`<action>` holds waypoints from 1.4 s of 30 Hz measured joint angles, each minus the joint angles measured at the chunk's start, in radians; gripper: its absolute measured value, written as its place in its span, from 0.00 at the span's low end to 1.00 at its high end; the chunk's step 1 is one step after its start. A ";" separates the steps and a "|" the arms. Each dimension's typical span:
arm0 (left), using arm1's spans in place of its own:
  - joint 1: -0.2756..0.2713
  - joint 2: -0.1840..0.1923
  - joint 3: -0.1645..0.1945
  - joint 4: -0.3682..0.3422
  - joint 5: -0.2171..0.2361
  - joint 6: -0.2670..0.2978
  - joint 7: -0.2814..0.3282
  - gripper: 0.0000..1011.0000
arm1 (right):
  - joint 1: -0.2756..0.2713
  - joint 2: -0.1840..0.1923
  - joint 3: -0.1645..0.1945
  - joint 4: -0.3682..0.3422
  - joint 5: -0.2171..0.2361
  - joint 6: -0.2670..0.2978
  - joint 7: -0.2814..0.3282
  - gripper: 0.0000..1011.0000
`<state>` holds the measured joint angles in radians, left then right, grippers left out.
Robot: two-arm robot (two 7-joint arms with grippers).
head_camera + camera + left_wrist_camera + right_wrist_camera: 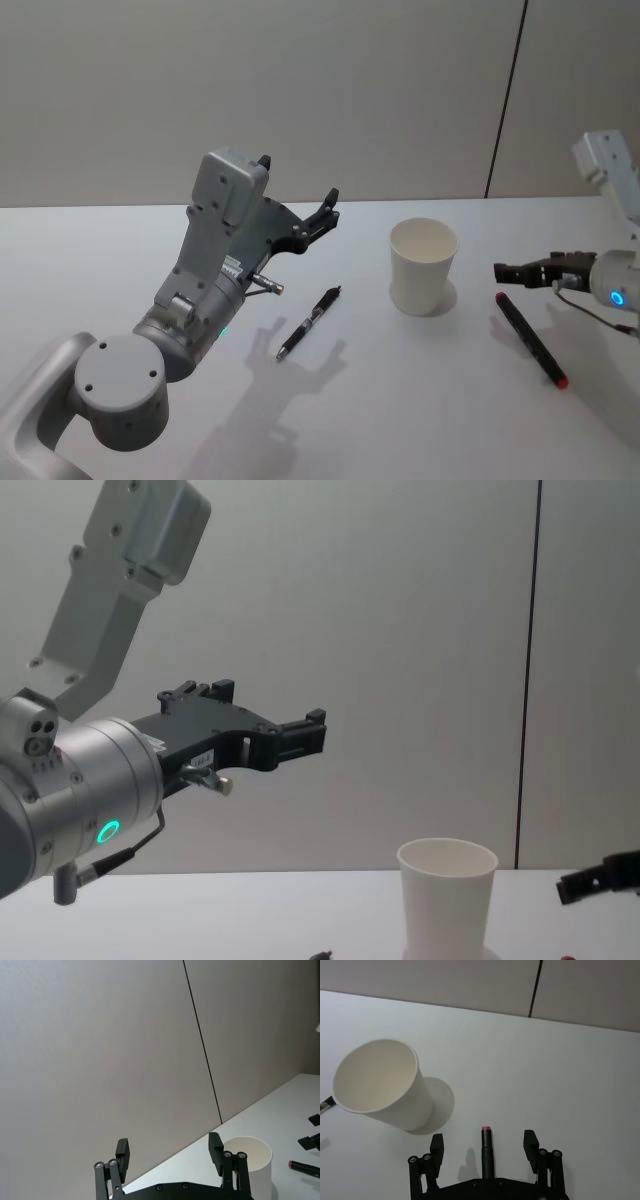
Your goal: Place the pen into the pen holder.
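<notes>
Now the right gripper [503, 271], jaws spread, hovers over the red-tipped pen [530, 340] at the pen holder's [423, 265] 4 o'clock, apparently lining up a grasp; the left gripper [330, 208], also spread, hangs raised at 9 o'clock.

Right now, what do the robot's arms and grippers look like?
The left arm is silver-grey, with a boxy housing, round joint caps, a teal ring light and a thin grey cable. The right arm is pale grey, with a blue ring light and a dark cable. The left gripper and right gripper are black, two-fingered, on linkage bars.
</notes>
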<state>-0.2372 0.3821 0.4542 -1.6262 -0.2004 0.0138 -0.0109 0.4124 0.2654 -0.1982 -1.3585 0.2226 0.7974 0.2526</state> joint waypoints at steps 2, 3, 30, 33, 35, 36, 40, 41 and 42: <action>0.000 0.000 0.000 0.000 0.000 0.000 0.000 0.99 | 0.000 0.000 0.002 0.003 0.002 0.010 -0.003 0.99; 0.000 0.000 0.000 0.000 0.000 0.000 0.000 0.99 | 0.000 0.000 0.003 0.006 0.004 0.018 -0.006 0.99; 0.000 0.000 0.000 0.000 0.000 0.000 0.000 0.99 | 0.048 -0.046 -0.023 0.115 -0.013 0.068 -0.049 0.99; 0.000 0.000 0.000 0.000 0.000 0.000 0.000 0.99 | 0.057 -0.053 -0.030 0.130 -0.025 0.061 -0.049 0.99; 0.000 0.000 0.000 0.000 0.000 0.000 0.000 0.99 | 0.063 -0.058 -0.035 0.141 -0.033 0.057 -0.049 0.99; 0.000 0.000 0.000 0.000 0.000 0.000 0.000 0.99 | 0.063 -0.058 -0.035 0.141 -0.033 0.057 -0.049 0.99; 0.000 0.000 0.000 0.000 0.000 0.000 0.000 0.99 | 0.074 -0.066 -0.043 0.161 -0.052 0.047 -0.049 0.99; 0.000 0.000 0.000 0.000 0.000 0.000 0.000 0.99 | 0.078 -0.069 -0.046 0.169 -0.059 0.043 -0.048 0.99; 0.000 0.000 0.000 0.000 0.000 0.000 0.000 0.99 | 0.080 -0.070 -0.047 0.172 -0.061 0.041 -0.048 0.99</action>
<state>-0.2372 0.3821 0.4542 -1.6262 -0.2003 0.0138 -0.0109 0.4920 0.1959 -0.2449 -1.1864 0.1616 0.8384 0.2045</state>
